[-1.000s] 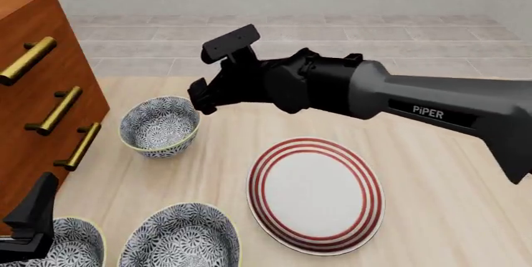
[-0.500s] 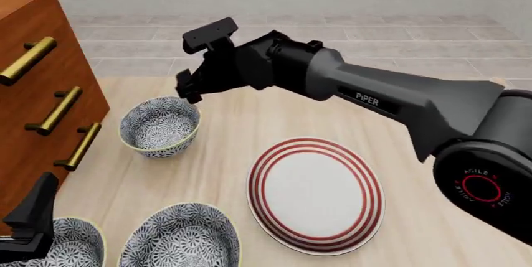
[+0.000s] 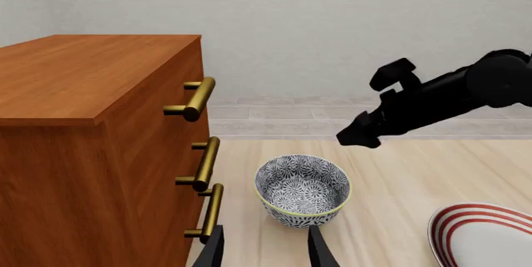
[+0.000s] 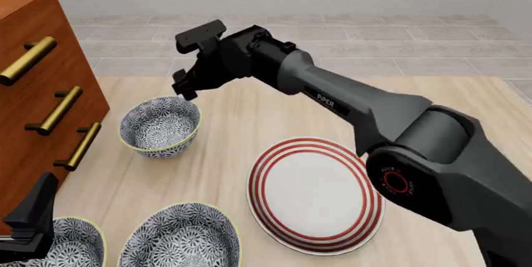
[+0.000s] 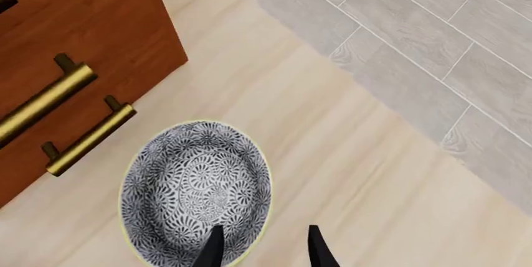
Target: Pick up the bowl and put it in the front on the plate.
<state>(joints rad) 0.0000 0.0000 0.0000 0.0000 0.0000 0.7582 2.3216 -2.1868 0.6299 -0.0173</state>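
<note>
Bowl (image 4: 161,126) sits far left, beside the drawer unit (image 4: 33,80). Right gripper (image 4: 184,86) hovers over its far rim, fingers spread. Lower straight, straddle the rim wall, then close before lifting toward plate (image 4: 316,193).

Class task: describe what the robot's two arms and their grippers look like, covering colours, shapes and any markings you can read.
The right arm is matte black and dark grey, with rounded tubular links, white "PiPER" lettering and a red ring logo on a round joint. Its right gripper is black, with a boxy black block mounted above. The left gripper shows only black, tapered fingers.
</note>
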